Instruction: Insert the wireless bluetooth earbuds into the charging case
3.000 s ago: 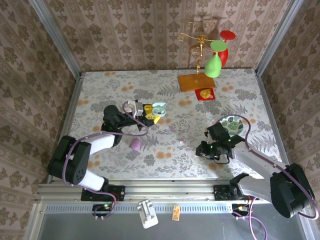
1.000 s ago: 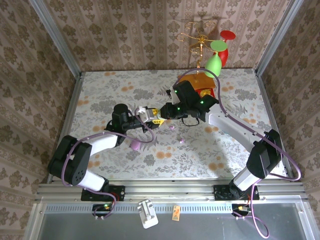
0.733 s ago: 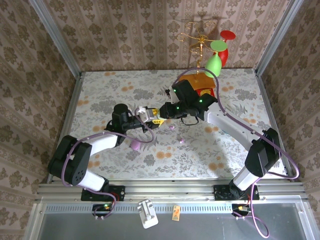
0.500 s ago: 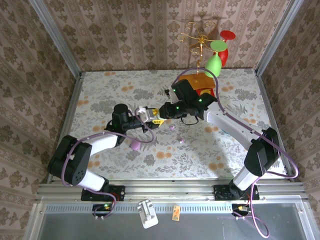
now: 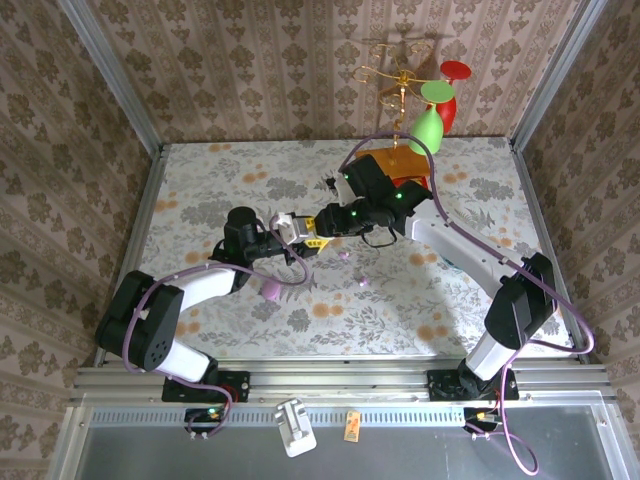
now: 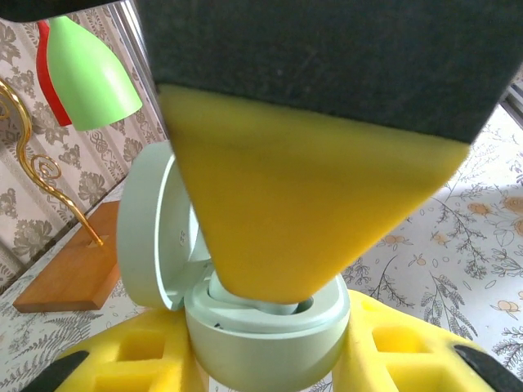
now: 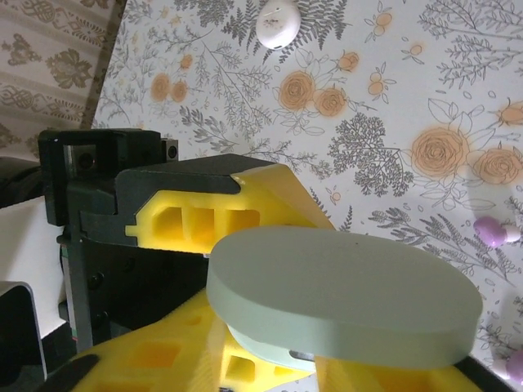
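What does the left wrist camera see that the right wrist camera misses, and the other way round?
Left wrist camera: the inside of the open mint case, plus a green cone and a red one by a gold stand on a wooden base. Right wrist camera: a white oval case and a small lilac earbud lying on the cloth. Both: the mint case gripped in the left arm's yellow jaws, and the flowered tablecloth.
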Controlling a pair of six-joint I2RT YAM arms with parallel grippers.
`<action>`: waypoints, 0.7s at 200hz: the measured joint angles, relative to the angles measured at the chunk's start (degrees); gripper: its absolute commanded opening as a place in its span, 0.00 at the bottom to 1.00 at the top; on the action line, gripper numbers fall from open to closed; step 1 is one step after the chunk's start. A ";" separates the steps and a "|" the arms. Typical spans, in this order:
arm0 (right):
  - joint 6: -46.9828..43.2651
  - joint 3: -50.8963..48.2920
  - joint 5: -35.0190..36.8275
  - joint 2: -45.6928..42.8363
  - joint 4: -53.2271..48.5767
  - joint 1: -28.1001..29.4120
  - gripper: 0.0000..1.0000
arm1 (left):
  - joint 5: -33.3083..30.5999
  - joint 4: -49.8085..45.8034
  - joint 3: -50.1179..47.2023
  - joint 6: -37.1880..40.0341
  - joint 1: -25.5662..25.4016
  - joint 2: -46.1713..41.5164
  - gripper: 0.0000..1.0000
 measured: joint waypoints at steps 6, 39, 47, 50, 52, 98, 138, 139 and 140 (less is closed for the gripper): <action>-0.20 0.00 0.00 -0.02 -0.02 0.00 0.41 | 0.11 0.00 0.00 0.00 0.00 0.00 0.22; -1.07 -0.90 0.04 -2.23 0.63 -0.02 0.49 | 0.63 1.33 0.00 -0.81 0.22 0.00 0.22; -1.14 -1.64 0.04 -3.67 0.83 -0.13 0.49 | 1.07 2.01 0.00 -1.40 0.42 0.00 0.22; -1.20 -1.90 0.04 -4.39 0.94 -0.15 0.49 | 1.22 2.38 0.00 -1.75 0.48 0.00 0.22; -1.22 -2.03 0.07 -4.63 1.01 -0.20 0.49 | 1.27 2.54 -0.02 -1.79 0.52 0.00 0.22; -0.46 -3.43 0.04 -10.56 5.25 -3.10 0.49 | 3.37 5.35 -0.02 -3.30 1.29 0.00 0.23; 0.94 -0.24 0.92 -5.90 6.12 -5.73 0.50 | 4.28 6.08 -0.07 -3.50 1.18 -0.02 0.23; 0.94 -0.02 0.94 -5.62 6.08 -5.77 0.50 | 4.28 6.08 -0.07 -3.50 1.18 -0.02 0.23; 0.94 0.09 0.96 -5.49 6.05 -5.81 0.50 | 4.28 6.08 -0.07 -3.50 1.18 -0.02 0.23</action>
